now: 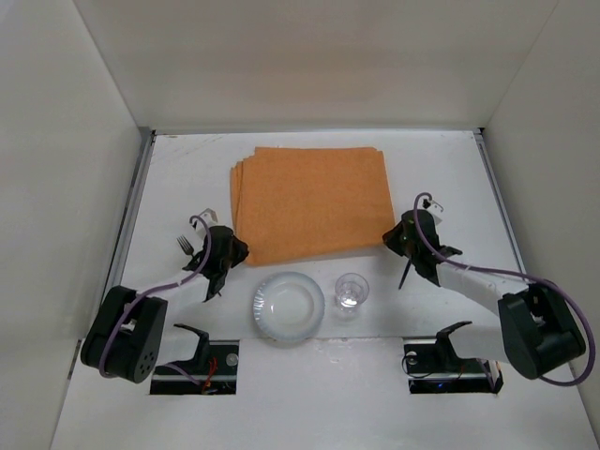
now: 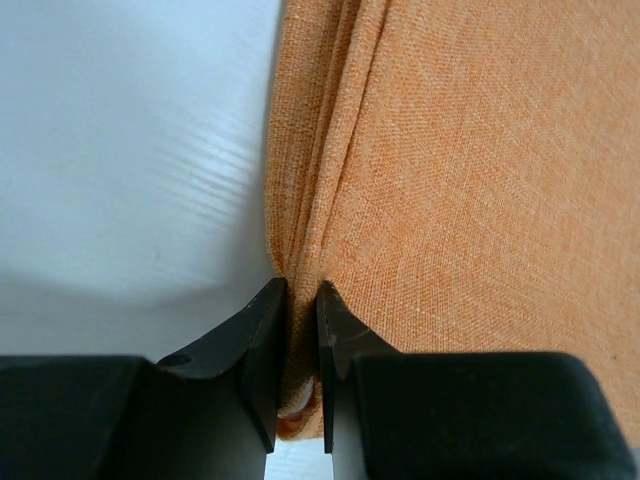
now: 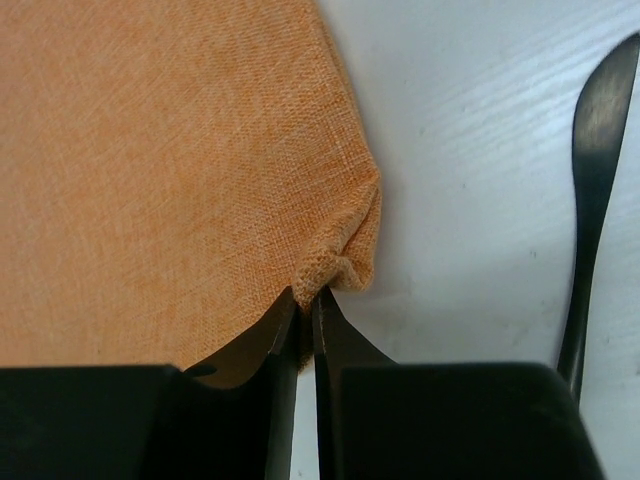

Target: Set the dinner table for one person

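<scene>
spanning the whole work area, the dinner table (image 1: 178, 178) lay flat beneath both arms and carried every item. at the far left, a fork (image 1: 185, 246) rested on the bare white surface just beside the left arm, apart from the cloth.

the left gripper (image 1: 234, 248) sat at the near left corner of the orange mat (image 1: 311, 202). in the left wrist view its jaws were pressed together on the hem, pinching the fabric edge where cloth met tabletop. folds running away from the tips indicated that the mat lay in several layers. a corner hold was judged to give control of the sheet without covering it.

below the mat's near edge, a plate (image 1: 258, 305) and a clear glass (image 1: 352, 292) stood side by side on the table, between the two arm bases and off the cloth. this was judged to be staging, so that the mat could be positioned first.

the right gripper (image 1: 392, 236) sat at the near right corner. its jaws were closed on the puckered corner tip. a dark utensil (image 1: 405, 274) lay on bare table just beside this gripper, not touching the cloth.

with both near corners pinched, the step in hand was judged to be drawing the mat into place. matched motion of both arms would be needed to keep it square.
</scene>
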`<state>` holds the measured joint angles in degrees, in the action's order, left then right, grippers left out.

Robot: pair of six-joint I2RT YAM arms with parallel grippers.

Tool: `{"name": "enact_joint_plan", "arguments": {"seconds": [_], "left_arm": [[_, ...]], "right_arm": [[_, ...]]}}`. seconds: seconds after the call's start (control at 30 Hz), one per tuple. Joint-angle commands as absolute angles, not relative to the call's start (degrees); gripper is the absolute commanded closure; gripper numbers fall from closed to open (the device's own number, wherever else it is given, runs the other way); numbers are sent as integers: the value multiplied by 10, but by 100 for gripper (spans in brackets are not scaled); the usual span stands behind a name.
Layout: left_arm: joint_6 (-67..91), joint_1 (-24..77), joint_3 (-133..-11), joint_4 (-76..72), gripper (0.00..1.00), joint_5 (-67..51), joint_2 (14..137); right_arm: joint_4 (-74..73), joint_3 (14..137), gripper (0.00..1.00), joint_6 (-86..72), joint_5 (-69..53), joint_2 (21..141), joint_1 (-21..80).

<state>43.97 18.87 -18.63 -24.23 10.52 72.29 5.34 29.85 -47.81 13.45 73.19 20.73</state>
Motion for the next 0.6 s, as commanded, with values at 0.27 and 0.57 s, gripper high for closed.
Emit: {"name": "enact_joint_plan", "arguments": {"seconds": [0.27,0.57], "left_arm": [[436,174,-161,-193,90,151,648],[436,177,-155,-179,88,151,632]], "right_arm": [[-9,243,86,-491,152,650,247],[-13,244,82,-482,152,653,240]]}}
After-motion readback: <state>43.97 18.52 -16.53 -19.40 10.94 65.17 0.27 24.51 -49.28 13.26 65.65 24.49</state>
